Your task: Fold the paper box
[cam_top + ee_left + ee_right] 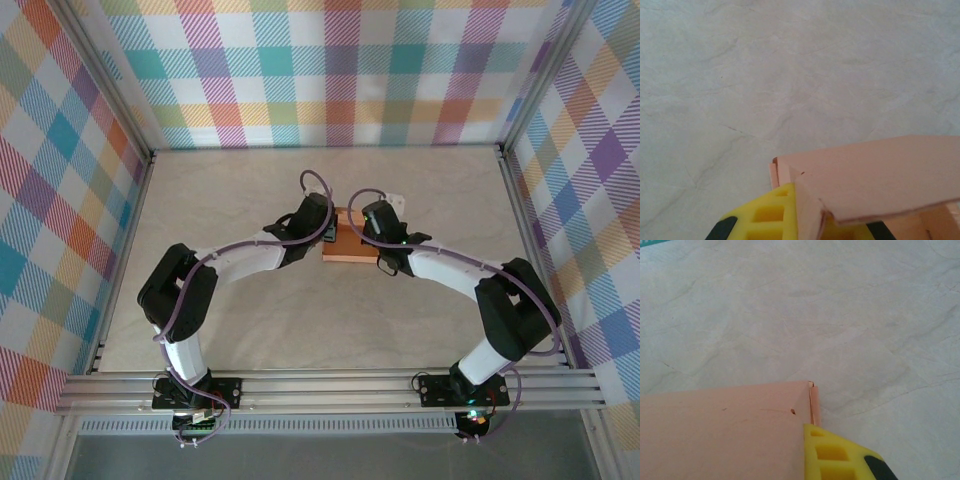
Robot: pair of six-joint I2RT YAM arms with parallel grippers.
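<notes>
Plaid walls in pastel checks are closing in a pale, marbled table [250,330], and you are looking at both arms reaching inward over its middle. The paper box [348,248] is sitting there between the two wrists, roughly centred on the tabletop, and is showing as a salmon-orange block from above. Your left gripper [326,236] is meeting its left side and your right gripper [375,238] is meeting its right side, so the card is being bracketed from both ends.

From the left wrist, a yellow finger [771,215] is sitting low in the frame and touching the card, with a short flap [807,207] standing beside it and a broad panel [875,175] slanting over it (the panel is tilted, not lying flat). From the right wrist, another yellow finger [832,455] is pressing against the box's corner edge, where a narrow side wall [815,405] is showing just beside a wide flat face [725,430].

The left pair of jaws is shut at the card, but with a single finger of the right gripper visible up close, I cannot tell whether the right pair is spread or clamped on the card.
</notes>
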